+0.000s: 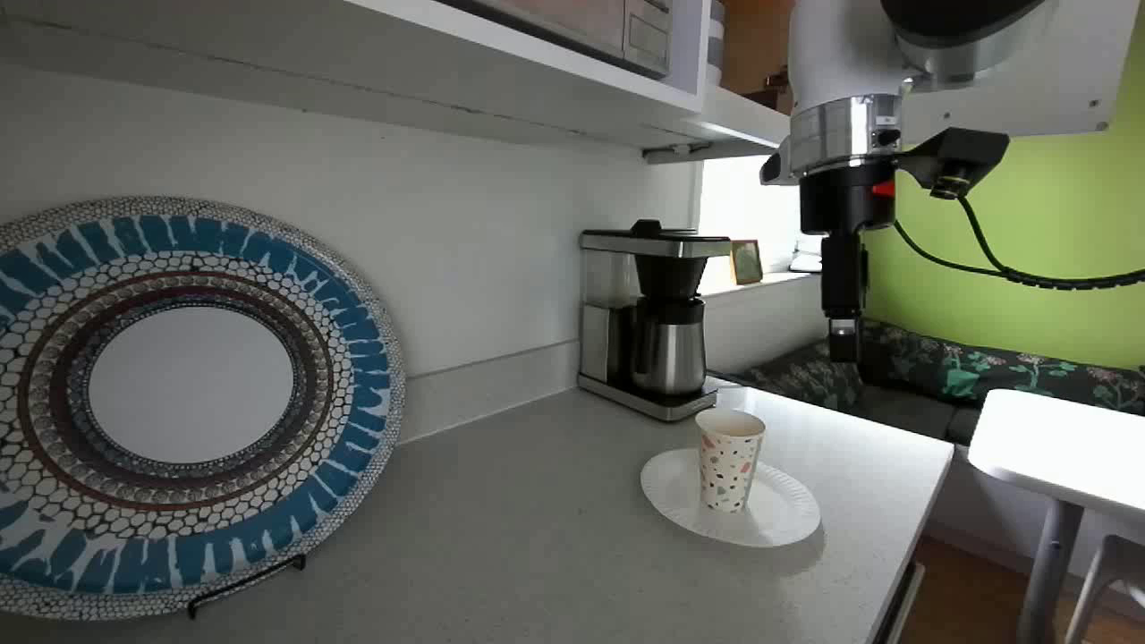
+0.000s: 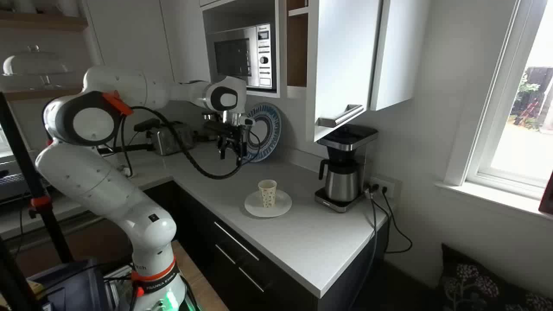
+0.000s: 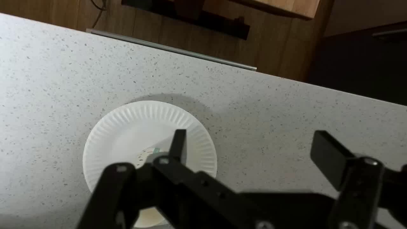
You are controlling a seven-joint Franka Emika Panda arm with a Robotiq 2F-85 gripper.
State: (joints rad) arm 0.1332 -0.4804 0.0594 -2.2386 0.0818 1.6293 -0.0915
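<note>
My gripper (image 3: 249,136) hangs open above the countertop, its two fingers wide apart with bare counter surface and part of the plate seen between them. In an exterior view the gripper (image 1: 843,344) points straight down, higher than the cup; the gripper (image 2: 231,155) also shows in an exterior view. A paper cup (image 1: 729,465) with coloured flecks stands upright on a white paper plate (image 1: 787,519). Both exterior views show cup (image 2: 268,196) and plate (image 2: 255,209). In the wrist view the left finger covers much of the cup (image 3: 149,218) and part of the plate (image 3: 108,136). Nothing is held.
A coffee maker (image 1: 666,358) with a steel carafe stands against the wall behind the cup. A large patterned round plate (image 1: 367,358) leans on a stand. Overhead are a cabinet door (image 2: 345,56) and a microwave (image 2: 233,56). A toaster (image 2: 175,140) sits farther along the counter.
</note>
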